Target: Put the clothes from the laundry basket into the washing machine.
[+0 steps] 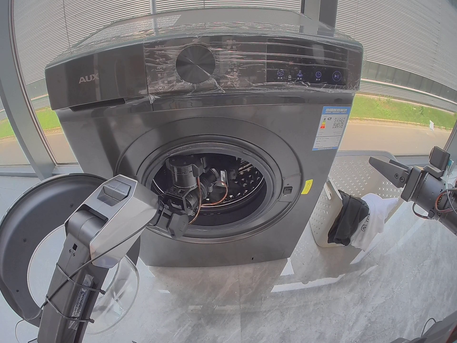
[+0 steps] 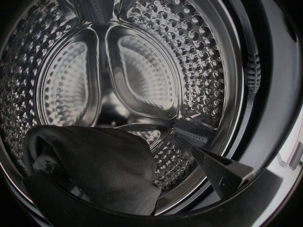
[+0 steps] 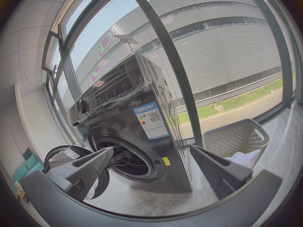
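Inside the drum [image 2: 176,63] of the washing machine [image 1: 204,120], the left tool [image 2: 151,152] sat with its jaws spread. One finger [image 2: 221,171] stood bare and well off to one side, while the other was buried under a dark garment [image 2: 104,167] slumped low at the drum's front lip. Whether that cloth hung on the hidden finger or lay free I could not tell. The step in hand looked like the drop-off. Doing it well would mean leaving the garment deeper than the lip and making sure no fold clung to the finger. The arm should then draw straight back through the round opening, so nothing was dragged out or snagged on the seal. The door [image 1: 28,244] hung swung wide at the machine's left, out of the path. At the machine's right side, the right tool [image 1: 386,167] hovered spread and empty above the laundry basket [image 1: 352,172], which stood on the floor [image 1: 238,301] just beside the machine's flank. A black piece [image 1: 350,217] and a white piece [image 1: 378,215] draped over its near rim, waiting their turn
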Controlling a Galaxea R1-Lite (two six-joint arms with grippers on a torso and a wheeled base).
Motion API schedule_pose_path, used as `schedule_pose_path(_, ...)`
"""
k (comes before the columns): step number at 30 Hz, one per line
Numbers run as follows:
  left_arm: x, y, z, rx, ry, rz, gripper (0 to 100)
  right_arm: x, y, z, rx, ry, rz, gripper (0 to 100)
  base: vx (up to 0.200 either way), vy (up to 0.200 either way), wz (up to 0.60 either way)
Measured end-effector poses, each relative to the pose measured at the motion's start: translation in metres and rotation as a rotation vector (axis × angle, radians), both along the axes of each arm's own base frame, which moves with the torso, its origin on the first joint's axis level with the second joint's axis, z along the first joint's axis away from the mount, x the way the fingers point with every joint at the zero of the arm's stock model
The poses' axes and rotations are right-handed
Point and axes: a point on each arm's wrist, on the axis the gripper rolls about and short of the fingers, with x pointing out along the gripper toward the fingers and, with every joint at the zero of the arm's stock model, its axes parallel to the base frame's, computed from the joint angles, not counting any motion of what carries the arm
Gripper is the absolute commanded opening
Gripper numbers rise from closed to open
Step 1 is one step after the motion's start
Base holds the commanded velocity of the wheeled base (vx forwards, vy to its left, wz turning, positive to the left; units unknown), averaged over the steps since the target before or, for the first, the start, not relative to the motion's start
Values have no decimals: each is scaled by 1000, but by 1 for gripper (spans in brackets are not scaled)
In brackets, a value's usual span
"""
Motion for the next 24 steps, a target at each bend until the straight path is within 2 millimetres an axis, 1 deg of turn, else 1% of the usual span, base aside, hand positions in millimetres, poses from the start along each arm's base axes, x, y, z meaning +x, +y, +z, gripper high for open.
schedule_pose_path(4, -7, -3, -9, 64, -2, -12, 100, 0, 0, 0, 0, 0, 1, 100, 0, 0, 0)
schedule_pose_path(8, -17, -1, -30, 149, 72, -18, 100, 0, 0, 0, 0, 0, 2, 100, 0, 0, 0)
schedule_pose_path(10, -19, 0, -34, 185, 79, -15, 100, 0, 0, 0, 0, 0, 2, 100, 0, 0, 0)
schedule_pose_path(14, -23, -5, -34, 201, 85, -21, 100, 0, 0, 0, 0, -1, 3, 100, 0, 0, 0)
schedule_pose_path(17, -21, -3, -32, 177, 89, -1, 100, 0, 0, 1, 1, -3, 4, 100, 0, 0, 0)
schedule_pose_path(21, -17, 0, -26, 93, 108, 34, 100, 0, 0, 1, 1, -4, 3, 100, 0, 0, 0)
schedule_pose_path(24, -20, -4, -21, 5, 136, 41, 100, 0, 0, 1, 1, -4, 4, 100, 0, 0, 0)
